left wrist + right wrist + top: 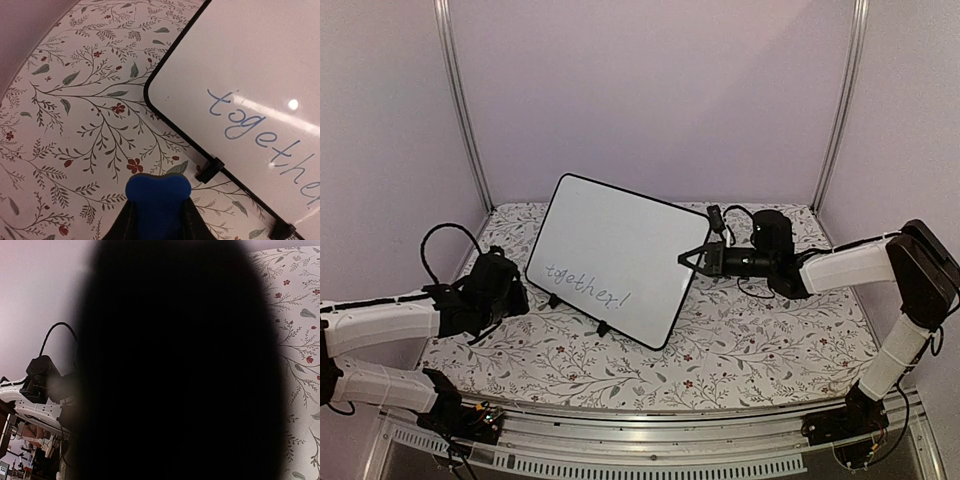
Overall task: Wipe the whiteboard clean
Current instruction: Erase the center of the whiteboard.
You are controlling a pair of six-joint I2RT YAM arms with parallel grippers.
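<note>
Whiteboard [610, 250] stands tilted on its small feet in the middle of the floral tabletop [770, 340], with "together!" written low on its left side. The right claw [692, 258] is clenched on its right edge. The left claw [518, 298], just beside the board's near-left corner, grasps a blue eraser [157, 192].

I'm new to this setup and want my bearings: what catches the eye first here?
The whiteboard stands tilted at the centre, with "together!" handwritten near its lower left corner. The right claw is closed on its right edge, while the left claw holds a blue eraser just left of the board.
</note>
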